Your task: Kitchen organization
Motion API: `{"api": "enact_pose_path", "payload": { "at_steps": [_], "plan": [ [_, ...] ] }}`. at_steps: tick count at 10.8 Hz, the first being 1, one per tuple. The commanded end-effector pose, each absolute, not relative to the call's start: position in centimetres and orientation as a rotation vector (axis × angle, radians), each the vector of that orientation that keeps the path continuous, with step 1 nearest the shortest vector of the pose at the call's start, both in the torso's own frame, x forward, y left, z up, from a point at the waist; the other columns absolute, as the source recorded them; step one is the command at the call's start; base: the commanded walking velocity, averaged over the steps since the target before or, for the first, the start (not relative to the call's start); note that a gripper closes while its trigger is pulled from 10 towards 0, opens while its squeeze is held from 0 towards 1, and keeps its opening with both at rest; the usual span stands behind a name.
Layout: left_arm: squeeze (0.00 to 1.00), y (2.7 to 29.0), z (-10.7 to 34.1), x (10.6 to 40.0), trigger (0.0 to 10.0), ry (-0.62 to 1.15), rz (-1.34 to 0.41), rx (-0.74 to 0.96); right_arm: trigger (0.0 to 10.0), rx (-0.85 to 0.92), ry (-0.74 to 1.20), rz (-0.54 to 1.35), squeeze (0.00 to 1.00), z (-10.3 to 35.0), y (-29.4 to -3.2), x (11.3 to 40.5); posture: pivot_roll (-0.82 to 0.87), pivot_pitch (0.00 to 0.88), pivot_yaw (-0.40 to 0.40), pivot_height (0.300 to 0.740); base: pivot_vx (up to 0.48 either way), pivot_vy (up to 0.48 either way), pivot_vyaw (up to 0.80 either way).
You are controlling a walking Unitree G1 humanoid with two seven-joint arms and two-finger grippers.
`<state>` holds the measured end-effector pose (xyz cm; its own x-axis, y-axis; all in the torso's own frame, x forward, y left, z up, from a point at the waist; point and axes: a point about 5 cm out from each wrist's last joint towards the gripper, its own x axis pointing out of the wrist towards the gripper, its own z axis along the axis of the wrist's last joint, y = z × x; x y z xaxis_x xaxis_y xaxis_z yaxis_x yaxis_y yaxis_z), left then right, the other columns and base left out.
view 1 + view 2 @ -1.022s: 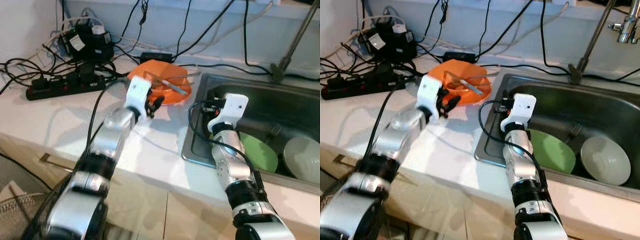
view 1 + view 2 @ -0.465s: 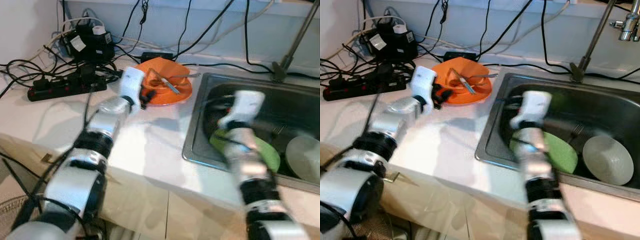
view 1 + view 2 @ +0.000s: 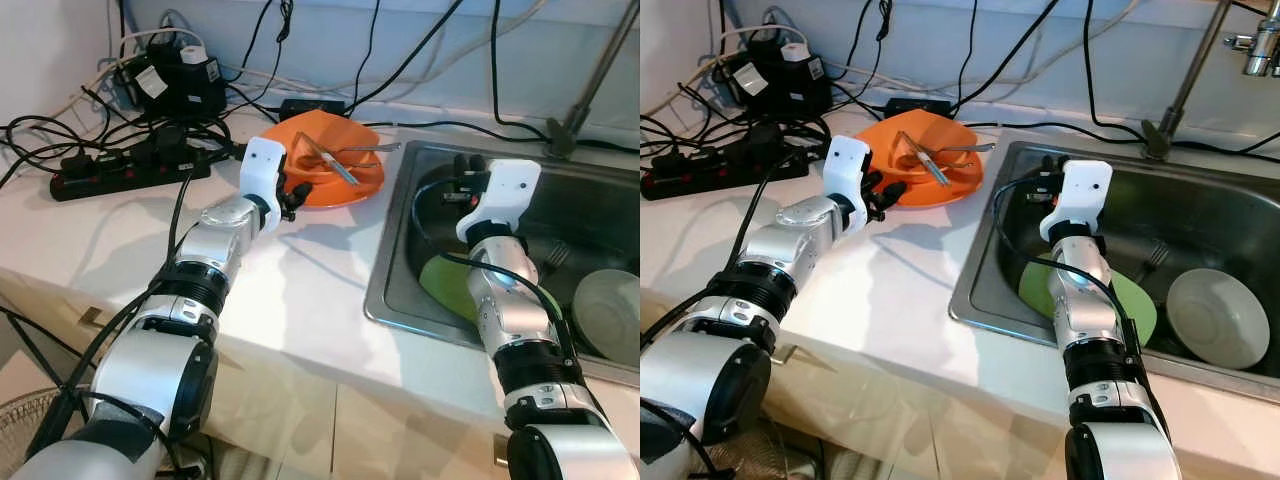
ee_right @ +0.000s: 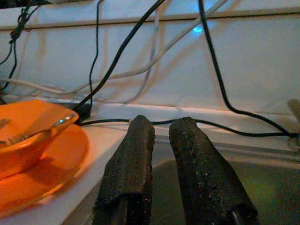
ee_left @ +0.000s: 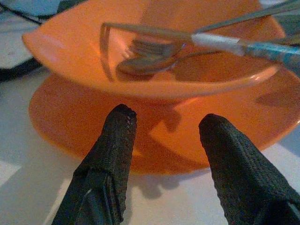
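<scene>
Counter (image 3: 300, 270), white, carries an orange plate (image 3: 352, 190) near its back edge, just beside the sink's (image 3: 395, 300) left rim. An orange bowl (image 5: 154, 56) sits on the plate and holds a fork (image 5: 150, 48), a spoon (image 5: 145, 65) and a knife (image 5: 248, 47) with a bluish handle lying across the bowl's rim.

The left gripper (image 5: 166, 140) hovers low over the counter at the plate's near-left edge, fingers (image 5: 117, 140) spread apart with nothing between them, tips just short of the plate. The left arm (image 3: 215, 250) reaches diagonally from the counter's front edge toward the plate.

The right gripper (image 4: 159, 140) is raised over the sink's left part, pointing at the back wall; its two fingers (image 4: 133, 159) stand close together with a narrow gap and hold nothing. In the sink, a green plate (image 3: 1130, 300) lies partly behind the right arm (image 3: 1080, 300), a white bowl (image 3: 1220, 315) lies toward the right end, and a second fork (image 3: 1152, 257) rests between them near the back.

A power strip (image 3: 120, 170) and a tangle of black cables (image 3: 40, 140) fill the counter's back-left corner. A tap (image 3: 1185, 80) rises from the sink's back rim.
</scene>
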<state>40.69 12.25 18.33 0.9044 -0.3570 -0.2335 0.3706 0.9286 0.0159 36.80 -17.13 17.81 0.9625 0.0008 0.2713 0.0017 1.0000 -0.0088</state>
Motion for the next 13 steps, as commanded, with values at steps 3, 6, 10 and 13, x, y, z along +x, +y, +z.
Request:
{"api": "enact_pose_path", "payload": {
  "at_steps": [3, 6, 10, 13],
  "plan": [
    [0.00, 12.6, 18.9, 41.1, 10.0, 0.267, -0.367, 0.115, 10.0, -0.034, -0.283, 0.021, 0.00, 19.2, -17.0, 37.7, 0.15, 0.004, 0.040, 0.740, 0.000, 0.000, 0.00],
    [0.00, 12.5, 19.3, 41.3, 10.0, 0.293, -0.400, 0.113, 10.0, -0.012, -0.287, 0.033, 0.00, 19.2, -16.0, 37.7, 0.14, 0.011, 0.050, 0.740, 0.000, 0.000, 0.00],
    [0.00, 11.9, 17.9, 40.9, 10.0, 0.357, -0.451, 0.120, 10.0, 0.005, -0.281, 0.019, 0.00, 18.5, -16.0, 37.2, 0.11, 0.000, 0.057, 0.740, 0.000, 0.000, 0.00],
    [0.00, 12.1, 16.6, 40.5, 10.0, 0.391, -0.447, 0.092, 10.0, 0.004, -0.281, 0.016, 0.00, 18.4, -16.1, 37.0, 0.10, 0.000, 0.054, 0.740, 0.000, 0.000, 0.00]
  ]
}}
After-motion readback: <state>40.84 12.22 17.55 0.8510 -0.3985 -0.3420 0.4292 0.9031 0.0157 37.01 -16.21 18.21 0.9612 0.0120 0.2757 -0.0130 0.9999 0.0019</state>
